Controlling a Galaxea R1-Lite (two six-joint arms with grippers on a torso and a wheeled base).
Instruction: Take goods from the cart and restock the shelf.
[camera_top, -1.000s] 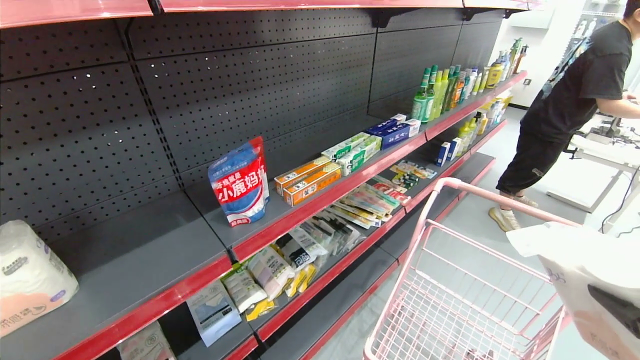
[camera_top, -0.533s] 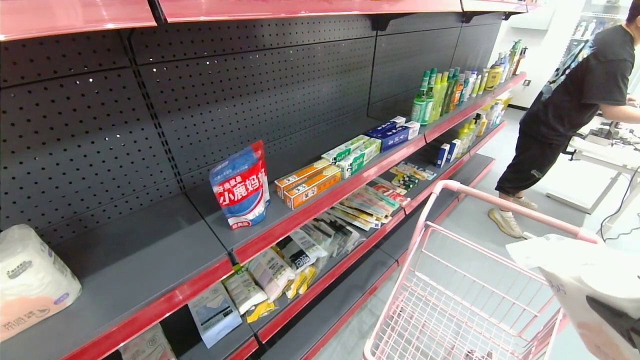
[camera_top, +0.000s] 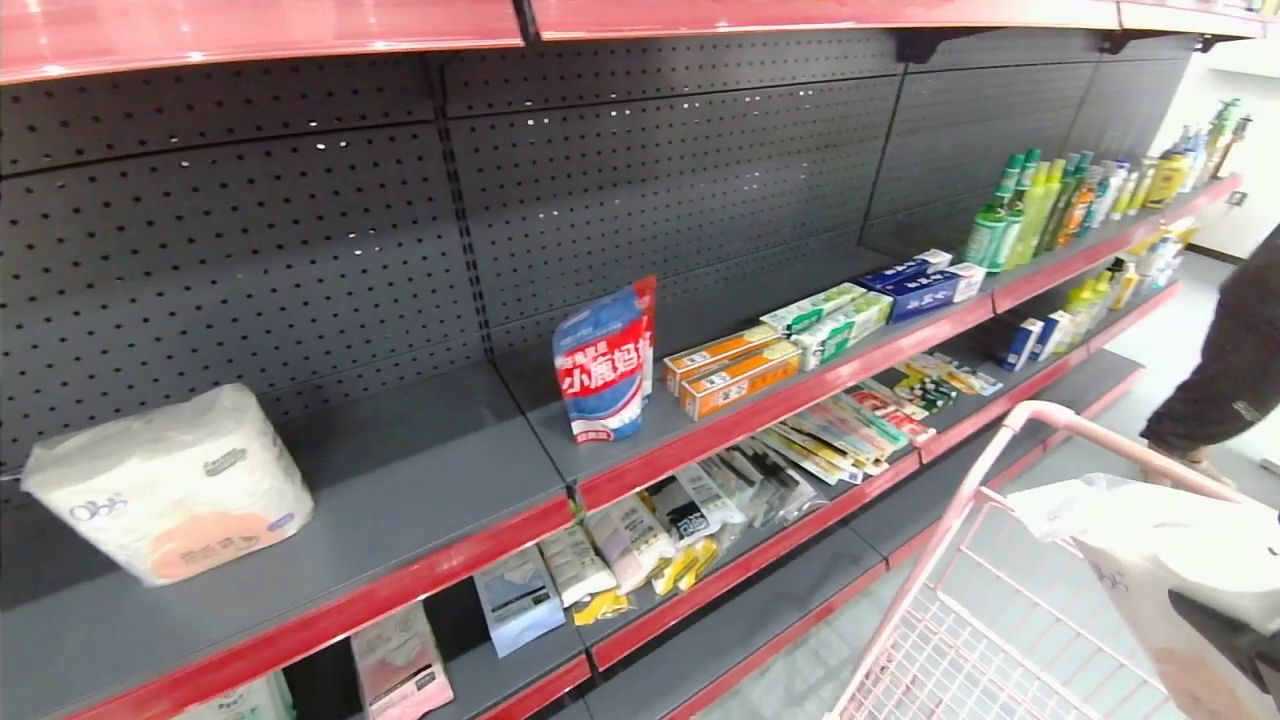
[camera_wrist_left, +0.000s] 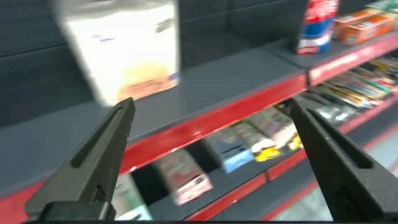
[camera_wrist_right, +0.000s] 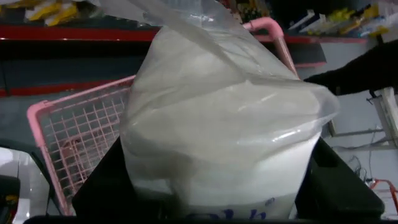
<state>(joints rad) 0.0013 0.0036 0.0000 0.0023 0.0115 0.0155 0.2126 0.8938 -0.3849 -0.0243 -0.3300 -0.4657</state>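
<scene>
Now the right hand (camera_wrist_right: 221, 186) is clamped on a white plastic-wrapped pack of paper rolls (camera_wrist_right: 217, 106), held over the pink wire cart (camera_top: 960, 640) at the near right.
Its dark fingers (camera_wrist_right: 102, 186) press both sides of the pack. The left hand (camera_wrist_left: 209, 107) hangs spread wide apart, holding nothing, facing the grey red-edged shelf (camera_top: 400, 500). On that shelf a second white roll pack (camera_top: 170, 480) lies at the left, and a blue-and-red pouch (camera_top: 605, 365) stands upright further right.
</scene>
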